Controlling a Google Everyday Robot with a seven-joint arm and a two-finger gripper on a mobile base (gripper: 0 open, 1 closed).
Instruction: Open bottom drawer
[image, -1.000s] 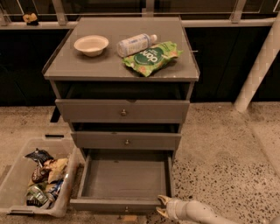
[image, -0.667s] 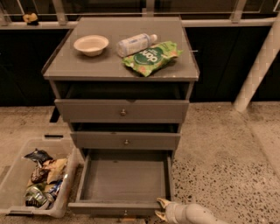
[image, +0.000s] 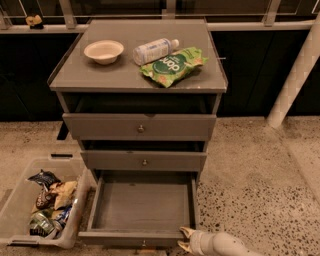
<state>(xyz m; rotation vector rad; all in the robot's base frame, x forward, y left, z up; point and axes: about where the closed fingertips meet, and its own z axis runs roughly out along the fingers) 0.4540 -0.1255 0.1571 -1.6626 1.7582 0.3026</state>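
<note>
1. Cabinet: a grey three-drawer cabinet (image: 137, 82) stands on a speckled terrazzo floor (image: 250, 190), backed by dark panelling.
2. Bottom drawer (image: 142, 205): the lowest of the three is pulled well out toward the camera, and its plain grey interior is exposed. Its front panel lies at the lower edge of the view, with a small round knob (image: 144, 243) at its centre (only partly in frame).
3. Middle drawer (image: 115, 161) and top drawer (image: 100, 127): each front sits back at the cabinet body, with a dark gap above it and a round metal knob at centre.
4. Gripper (image: 184, 239): it is at the bottom edge of the view, just beside the right front corner of the bottom drawer, on a pale arm (image: 220, 245) entering from the lower right. Its two fingers (image: 187, 232) stand apart with a modest gap and nothing between them. Whether they touch the drawer front cannot be told.
5. Cabinet top: a cream bowl (image: 103, 51) sits upright at the left. A plastic bottle (image: 155, 50) lies on its side near the centre, and a green snack bag (image: 172, 65) lies just in front of it, touching or overlapping it.
6. Floor, left: a translucent plastic bin (image: 17, 197) sits just beside the open drawer, holding snack packets (image: 52, 190) and cans (image: 42, 225).
7. Floor, right: a white post (image: 295, 75) leans well apart from the cabinet.
</note>
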